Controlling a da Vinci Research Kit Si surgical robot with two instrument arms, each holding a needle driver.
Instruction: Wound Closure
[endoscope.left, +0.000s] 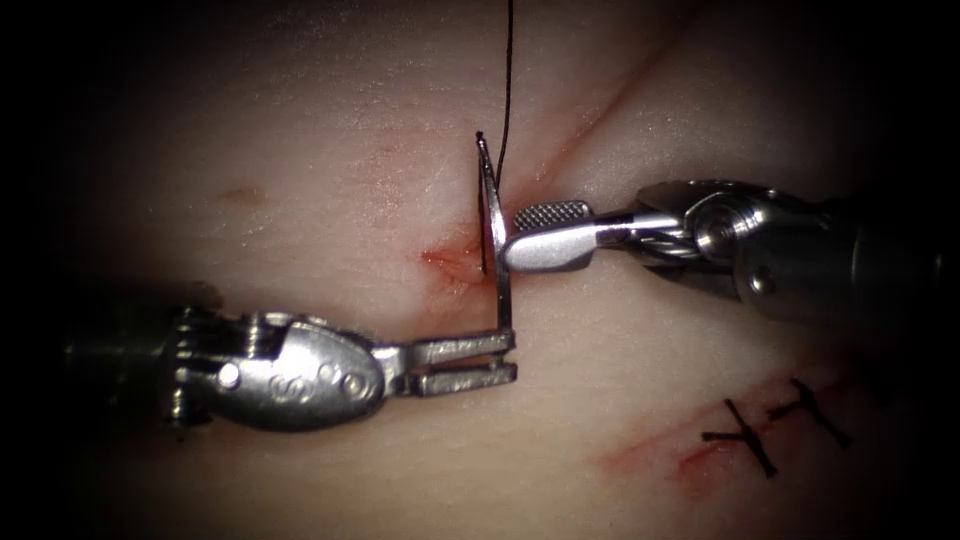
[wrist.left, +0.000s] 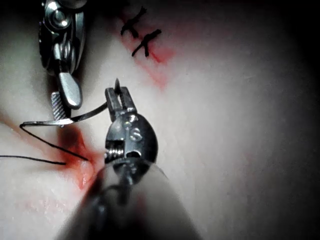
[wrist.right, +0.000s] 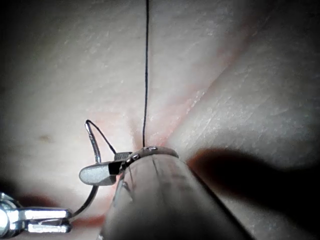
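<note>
My left tool (endoscope.left: 512, 357) comes in from the lower left and is shut on the curved needle (endoscope.left: 492, 200) close to its point, which pokes out past the jaws in the left wrist view (wrist.left: 116, 84). The needle stands free of the tissue, its tail end up. My right tool (endoscope.left: 513, 232) sits at the needle's middle from the right with its jaws open. Dark thread (endoscope.left: 507, 80) runs from the top down to the cut (endoscope.left: 445, 262). A second strand goes from the needle's tail (wrist.left: 22, 124) into the tissue at the red fluid (wrist.left: 80, 160).
Two finished stitches with short cut ends (endoscope.left: 760, 435) lie at the lower right over a reddened stretch of the cut. A faint crease (endoscope.left: 620, 95) runs toward the upper right. Pale tissue (endoscope.left: 300, 150) surrounds both tools.
</note>
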